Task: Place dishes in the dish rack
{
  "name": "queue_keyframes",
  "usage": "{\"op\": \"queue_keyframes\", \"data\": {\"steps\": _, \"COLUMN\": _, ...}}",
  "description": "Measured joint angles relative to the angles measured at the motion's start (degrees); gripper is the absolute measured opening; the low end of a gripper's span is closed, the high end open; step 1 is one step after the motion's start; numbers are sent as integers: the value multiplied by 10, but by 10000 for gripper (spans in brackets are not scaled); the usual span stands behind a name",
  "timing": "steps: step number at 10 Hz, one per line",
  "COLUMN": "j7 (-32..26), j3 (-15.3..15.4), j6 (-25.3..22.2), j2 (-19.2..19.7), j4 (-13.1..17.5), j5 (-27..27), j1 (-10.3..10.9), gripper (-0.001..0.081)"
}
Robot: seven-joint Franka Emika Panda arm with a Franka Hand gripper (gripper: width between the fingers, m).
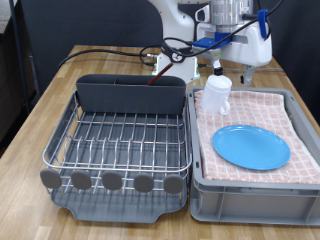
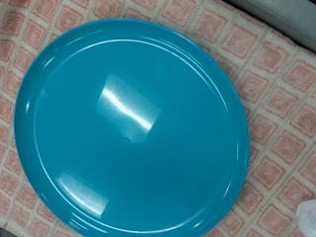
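The round blue plate (image 1: 251, 147) lies flat on the pink checked cloth in the grey crate (image 1: 255, 190), and it fills the wrist view (image 2: 128, 123). The white mug (image 1: 217, 94) stands in the crate's far corner, on the side nearest the rack. My gripper (image 1: 232, 72) hangs above the far end of the crate, with its fingers apart and nothing between them. Its fingers do not show in the wrist view. The silver wire dish rack (image 1: 125, 135) on its dark tray holds no dishes. I cannot make out the wooden spoon.
The dark grey utensil caddy (image 1: 130, 94) stands at the rack's far end, with a thin reddish bit at its rim. Cables and the white robot base (image 1: 180, 55) lie behind it. The wooden table (image 1: 50, 95) shows at the exterior view's left. A white edge (image 2: 308, 212) shows at the corner of the wrist view.
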Motion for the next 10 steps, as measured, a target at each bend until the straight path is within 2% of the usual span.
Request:
{"op": "queue_keyframes", "data": {"steps": 3, "j7": -89, "j3": -9, "j6": 17, "j2": 17, "j4": -15, "j5": 31, "j1": 0, "gripper": 802}}
{"op": "queue_keyframes", "data": {"steps": 5, "j7": -87, "j3": -9, "j6": 20, "j2": 17, "j4": -15, "j5": 34, "j1": 0, "gripper": 802}}
{"op": "queue_keyframes", "data": {"steps": 10, "j7": -210, "j3": -8, "j6": 72, "j2": 54, "j4": -12, "j5": 128, "j1": 7, "gripper": 802}}
